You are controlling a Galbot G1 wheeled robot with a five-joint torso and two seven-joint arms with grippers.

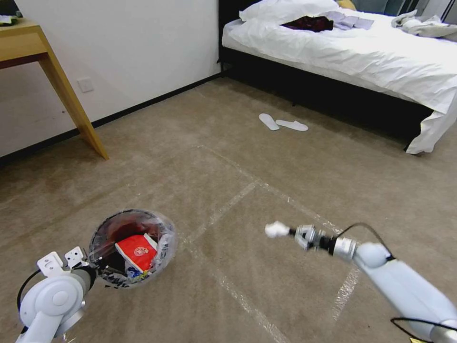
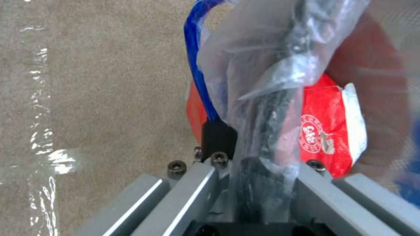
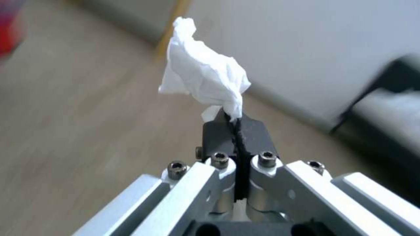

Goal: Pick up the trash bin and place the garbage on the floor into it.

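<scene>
Left pincer [image 2: 245, 144] pinches the rim of the small round bag-lined red-brown trash bin [image 1: 131, 247]; right pincer [image 3: 236, 126] pinches a crumpled white tissue [image 3: 203, 77] above the beige carpet floor [image 1: 266, 181].

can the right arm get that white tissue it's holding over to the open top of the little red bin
Probably yes. The right gripper, shut on the crumpled white tissue, has only bare beige carpet between it and the small plastic-lined red bin held by the left gripper.
</scene>
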